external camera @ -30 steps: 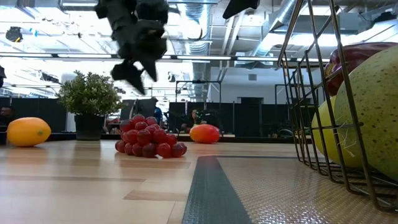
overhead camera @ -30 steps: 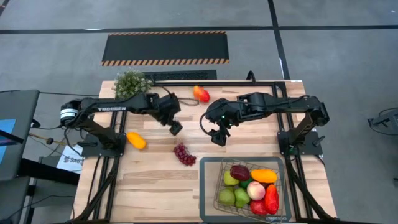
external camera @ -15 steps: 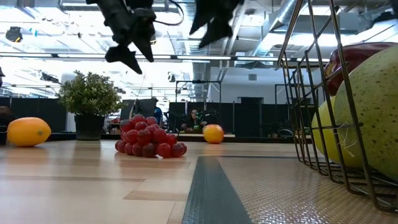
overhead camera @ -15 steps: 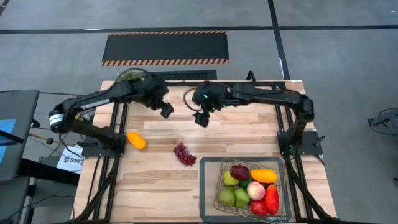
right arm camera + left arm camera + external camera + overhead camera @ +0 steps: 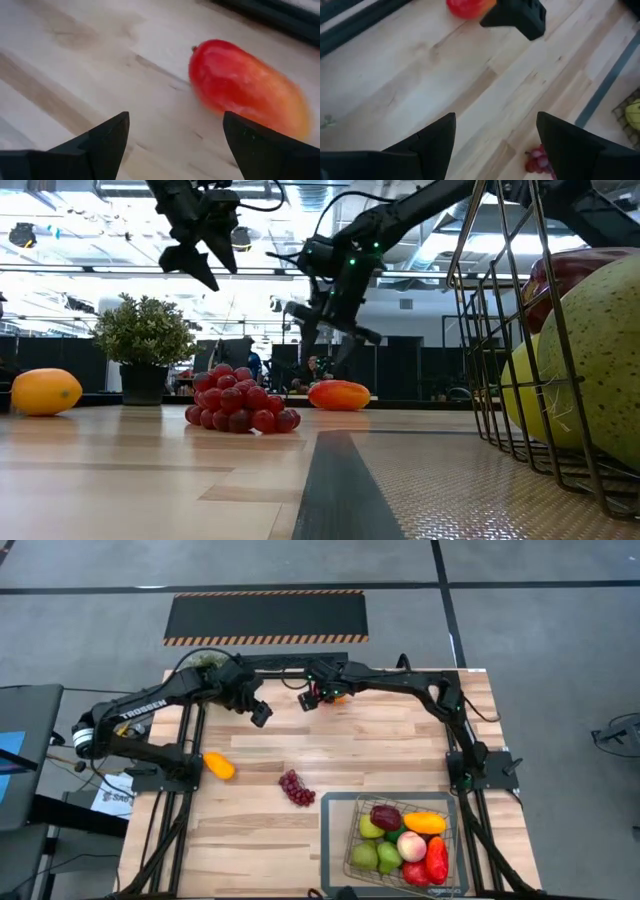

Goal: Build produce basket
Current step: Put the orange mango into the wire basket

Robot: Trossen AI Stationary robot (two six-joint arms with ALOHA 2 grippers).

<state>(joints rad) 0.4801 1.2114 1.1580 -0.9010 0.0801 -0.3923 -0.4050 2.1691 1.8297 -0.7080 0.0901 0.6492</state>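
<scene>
The right gripper [image 5: 310, 698], which hung over the middle of the table a second ago, has swung out to the far edge and now stands just beside the red-orange mango [image 5: 247, 90], jaws wide apart and holding nothing; the fruit sits still on the wood, not yet between the fingers; by the look of it, this is the reach for the next piece, with the grab still to come; the left gripper [image 5: 260, 713] has meanwhile pulled back toward the potted plant [image 5: 145, 340] and hovers high, also spread and empty; the wire basket [image 5: 352, 840] at the near right corner already holds a heap of produce, while the purple grapes [image 5: 296, 787] and an orange pepper [image 5: 218, 765] wait on the boards; the only legible writing is "TROSSEN" in white on the left arm [image 5: 140, 710].
</scene>
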